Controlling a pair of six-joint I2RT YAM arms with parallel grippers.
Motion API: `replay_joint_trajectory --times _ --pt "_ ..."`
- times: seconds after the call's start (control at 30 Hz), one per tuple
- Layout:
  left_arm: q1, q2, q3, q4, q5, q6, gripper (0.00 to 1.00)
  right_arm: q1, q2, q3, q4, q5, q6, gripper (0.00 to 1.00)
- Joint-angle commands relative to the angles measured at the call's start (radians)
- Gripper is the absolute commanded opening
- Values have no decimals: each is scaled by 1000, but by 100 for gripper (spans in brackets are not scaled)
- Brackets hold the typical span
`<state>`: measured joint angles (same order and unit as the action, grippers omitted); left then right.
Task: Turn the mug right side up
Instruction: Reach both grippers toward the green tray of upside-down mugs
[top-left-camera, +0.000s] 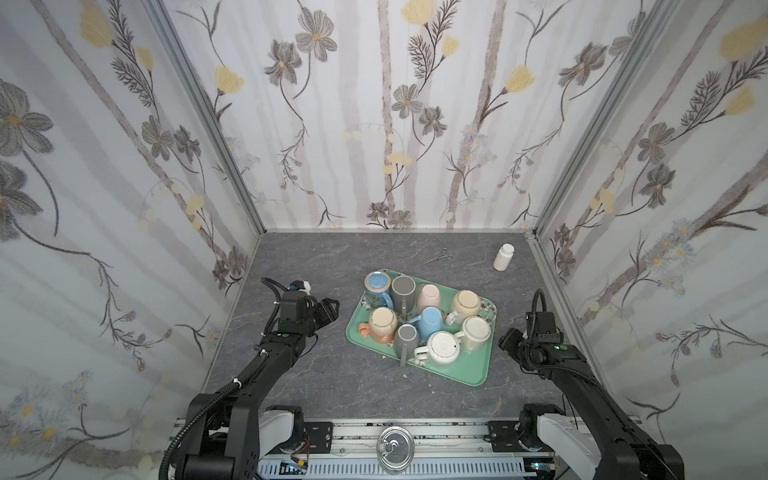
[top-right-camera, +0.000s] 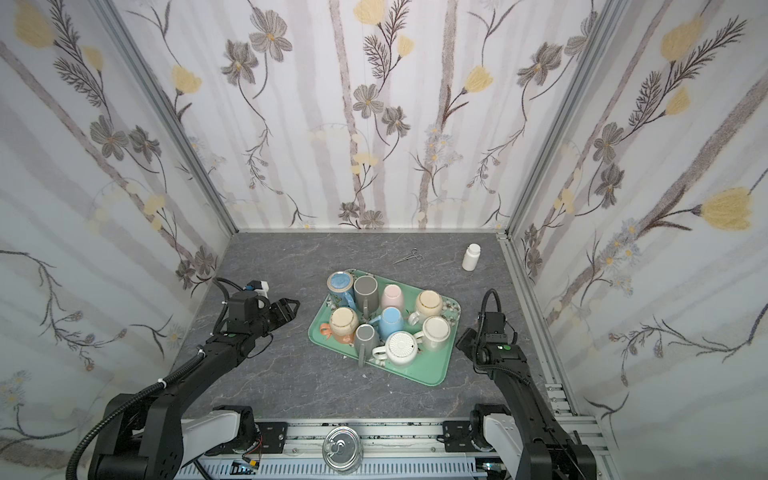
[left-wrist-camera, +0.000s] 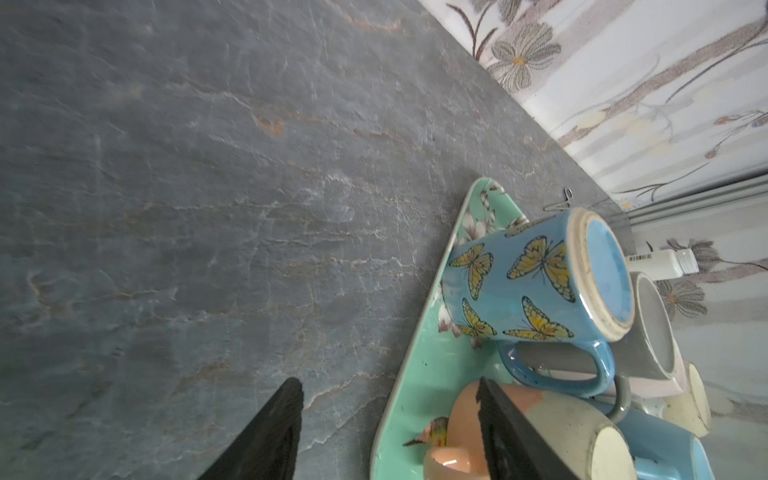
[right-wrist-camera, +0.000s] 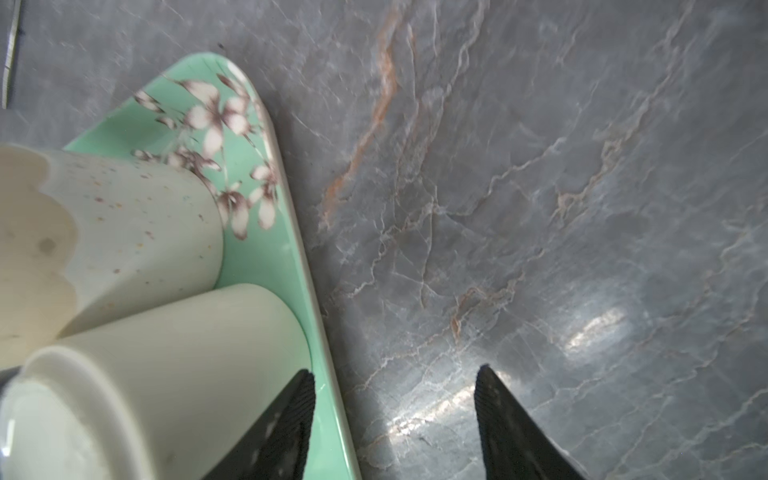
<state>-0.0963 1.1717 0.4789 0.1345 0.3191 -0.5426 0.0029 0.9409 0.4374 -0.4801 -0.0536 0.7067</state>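
Mugs (top-left-camera: 430, 324) crowd the green tray (top-left-camera: 457, 370) at mid-frame on the grey desk (top-left-camera: 291, 382) in both top views, the blue butterfly mug (top-left-camera: 377, 282) bottom-up at the tray's upper left corner. Left tool (top-left-camera: 330, 308) hangs just left of the tray, jaws apart and empty. Right tool (top-left-camera: 508, 338) sits just right of it, jaws likewise apart, gripping nothing.
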Motion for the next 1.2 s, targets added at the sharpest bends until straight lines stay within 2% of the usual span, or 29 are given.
replay_joint_trajectory --times 0.0,0.1,0.27,0.33,0.43,0.63,0.77,1.0,1.17 --pt "-13 23 1 -33 61 -18 62 9 12 -24 16 -59 27 59" --pt "-36 64 5 -28 98 -4 57 29 20 -42 47 -74 31 59" --pt "-84 151 10 -22 85 12 51 62 65 -61 107 -119 26 60" --pt "-97 180 13 -12 92 9 48 76 85 -69 126 -130 32 56" --pt "-107 217 19 -7 92 3 46 91 118 -75 153 -147 31 43" --pt "-108 243 32 -7 68 -15 44 120 163 -79 235 -184 33 12" --pt "-102 222 26 -7 9 -37 43 150 211 -63 297 -204 51 0" --pt "-73 205 20 -33 13 -31 39 235 277 -39 383 -184 127 0" --pt "-31 209 6 -21 18 -34 36 317 365 40 417 -172 161 0"
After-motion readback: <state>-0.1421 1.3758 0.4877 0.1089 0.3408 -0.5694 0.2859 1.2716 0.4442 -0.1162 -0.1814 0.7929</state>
